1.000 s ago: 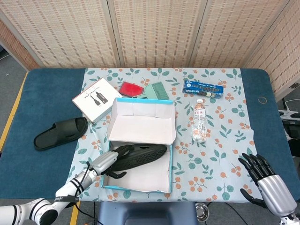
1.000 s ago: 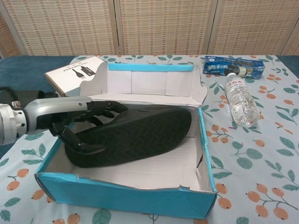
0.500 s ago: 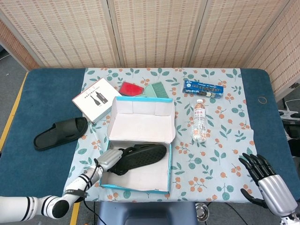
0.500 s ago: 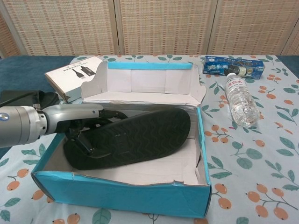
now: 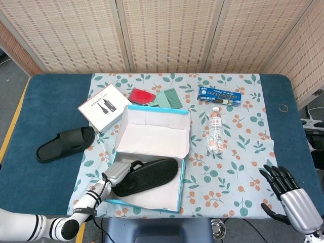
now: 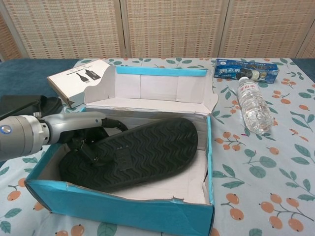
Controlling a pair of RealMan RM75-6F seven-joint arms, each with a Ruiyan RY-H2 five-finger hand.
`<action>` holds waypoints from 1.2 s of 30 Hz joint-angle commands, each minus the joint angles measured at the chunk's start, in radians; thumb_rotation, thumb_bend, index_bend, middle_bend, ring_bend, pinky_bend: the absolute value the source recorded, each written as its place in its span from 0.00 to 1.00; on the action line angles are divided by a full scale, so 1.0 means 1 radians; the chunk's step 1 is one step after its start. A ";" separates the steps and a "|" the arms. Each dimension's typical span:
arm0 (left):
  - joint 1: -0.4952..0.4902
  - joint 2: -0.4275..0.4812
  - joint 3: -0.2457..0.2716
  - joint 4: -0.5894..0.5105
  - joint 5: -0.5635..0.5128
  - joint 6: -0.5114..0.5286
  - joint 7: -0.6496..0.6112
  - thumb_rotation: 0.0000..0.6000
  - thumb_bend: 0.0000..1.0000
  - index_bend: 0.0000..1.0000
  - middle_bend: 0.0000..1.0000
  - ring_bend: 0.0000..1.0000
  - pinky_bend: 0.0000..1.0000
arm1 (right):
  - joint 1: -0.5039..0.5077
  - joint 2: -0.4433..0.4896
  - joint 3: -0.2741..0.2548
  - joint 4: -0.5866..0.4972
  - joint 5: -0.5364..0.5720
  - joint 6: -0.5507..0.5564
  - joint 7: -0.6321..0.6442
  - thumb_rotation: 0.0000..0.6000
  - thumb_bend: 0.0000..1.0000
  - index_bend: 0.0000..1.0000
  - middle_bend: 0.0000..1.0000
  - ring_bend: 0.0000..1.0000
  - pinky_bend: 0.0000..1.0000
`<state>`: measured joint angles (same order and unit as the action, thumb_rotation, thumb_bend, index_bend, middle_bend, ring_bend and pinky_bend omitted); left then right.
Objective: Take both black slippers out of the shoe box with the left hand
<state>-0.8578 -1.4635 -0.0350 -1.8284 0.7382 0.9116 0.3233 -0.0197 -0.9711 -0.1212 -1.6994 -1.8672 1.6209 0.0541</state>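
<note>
On the far left of the blue table (image 5: 30, 101), one black slipper (image 5: 66, 143) is seen lying sole-down outside the box, so half of the task can be judged done. Just right of it, at the near-left corner of the shoe box (image 5: 147, 202), the left hand (image 5: 117, 171) is wrapped around the heel end of the second slipper (image 6: 135, 153); in the chest view its fingers (image 6: 91, 151) are seen clenched over the edge of the sole, though the exact grasp is partly hidden by the slipper itself. Compared with a second ago, the arm has been drawn back toward the robot and lowered, the slipper has been dragged nearer and leftward with it, and the whole box has been pulled along and skewed, its near wall now sitting closer to the camera. From this it may be judged that the slipper is being hauled rather than lifted, and that a clear upward move is needed before it is freed. This slipper is shown upside down, its wavy tread facing up, its toe pointing right and propped against the right wall, and it remains inside the box. At the near right, the right hand (image 5: 292, 195) is held idle with fingers spread, holding nothing.
</note>
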 commanded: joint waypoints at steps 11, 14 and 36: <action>0.087 0.048 0.006 -0.116 0.229 0.184 0.029 1.00 0.71 0.89 0.88 0.68 0.74 | 0.001 -0.001 -0.001 -0.001 -0.001 -0.003 -0.001 0.95 0.18 0.00 0.00 0.00 0.00; 0.106 0.069 0.006 -0.141 0.273 0.205 0.021 1.00 0.71 0.89 0.88 0.68 0.73 | 0.001 -0.001 -0.001 -0.001 -0.001 -0.003 -0.001 0.95 0.18 0.00 0.00 0.00 0.00; 0.206 0.208 -0.052 -0.220 0.539 0.359 0.016 1.00 0.71 0.90 0.89 0.69 0.75 | 0.004 -0.006 -0.003 -0.004 -0.002 -0.014 -0.015 0.95 0.18 0.00 0.00 0.00 0.00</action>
<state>-0.6576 -1.2664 -0.0807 -2.0467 1.2762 1.2685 0.3496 -0.0159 -0.9773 -0.1245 -1.7031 -1.8689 1.6066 0.0389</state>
